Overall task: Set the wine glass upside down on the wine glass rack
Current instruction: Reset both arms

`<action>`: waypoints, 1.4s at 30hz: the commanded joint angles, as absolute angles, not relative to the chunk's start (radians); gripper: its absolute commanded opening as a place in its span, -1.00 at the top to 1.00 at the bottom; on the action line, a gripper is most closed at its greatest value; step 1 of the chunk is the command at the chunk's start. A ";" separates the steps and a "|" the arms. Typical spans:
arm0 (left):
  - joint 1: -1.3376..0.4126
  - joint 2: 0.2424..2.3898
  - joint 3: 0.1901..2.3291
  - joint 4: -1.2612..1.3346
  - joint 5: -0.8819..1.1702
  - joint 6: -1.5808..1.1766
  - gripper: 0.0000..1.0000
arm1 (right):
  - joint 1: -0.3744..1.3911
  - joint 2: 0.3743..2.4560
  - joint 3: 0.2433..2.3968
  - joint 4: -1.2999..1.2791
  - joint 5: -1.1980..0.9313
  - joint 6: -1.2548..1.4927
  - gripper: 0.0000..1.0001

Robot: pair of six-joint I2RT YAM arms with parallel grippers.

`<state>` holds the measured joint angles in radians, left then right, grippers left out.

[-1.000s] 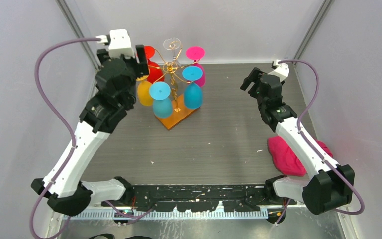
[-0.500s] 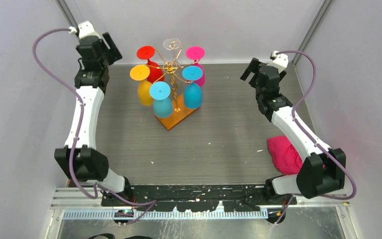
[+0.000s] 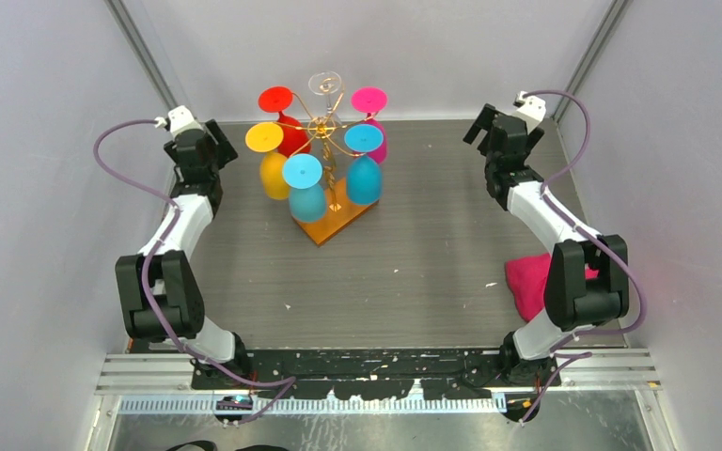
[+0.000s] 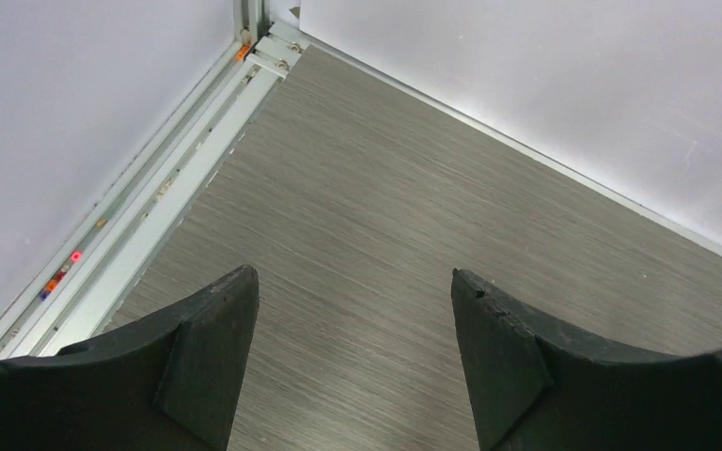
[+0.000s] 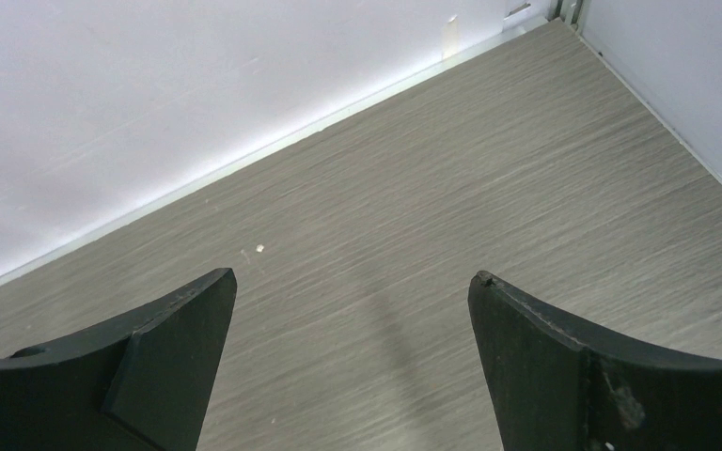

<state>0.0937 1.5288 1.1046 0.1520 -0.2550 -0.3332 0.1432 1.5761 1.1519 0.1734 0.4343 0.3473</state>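
Note:
The wine glass rack (image 3: 332,222), gold wire on an orange-brown wooden base, stands at the back middle of the table. Several glasses hang on it upside down: red (image 3: 282,115), yellow (image 3: 269,160), two blue (image 3: 306,190), pink (image 3: 372,117) and a clear one (image 3: 324,84) at the back. My left gripper (image 3: 216,143) is open and empty to the left of the rack, apart from it. My right gripper (image 3: 485,125) is open and empty at the back right. Both wrist views show only bare table between the open jaws (image 4: 353,274) (image 5: 353,276).
A pink cloth (image 3: 529,287) lies at the right side of the table, partly behind my right arm. White walls close in the left, back and right sides. A metal rail (image 4: 164,188) runs along the left wall.
My left arm has drawn back from the rack to the left and folded low with its gripper empty. My right arm has also folded back toward the back right corner.

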 commanded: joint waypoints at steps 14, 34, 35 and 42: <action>0.092 1.418 0.772 0.365 -0.233 -0.377 -0.55 | 0.126 1.641 1.146 0.423 0.306 0.466 -0.99; 0.092 1.448 0.784 0.276 -0.314 -0.424 -1.00 | 0.127 1.676 1.092 0.498 0.383 0.476 -0.99; 0.092 1.443 0.782 0.277 -0.328 -0.440 -0.99 | 0.127 1.679 1.090 0.503 0.387 0.480 -0.99; 0.092 1.442 0.744 0.353 -0.290 -0.436 -0.99 | 0.127 1.690 1.059 0.553 0.431 0.487 -0.99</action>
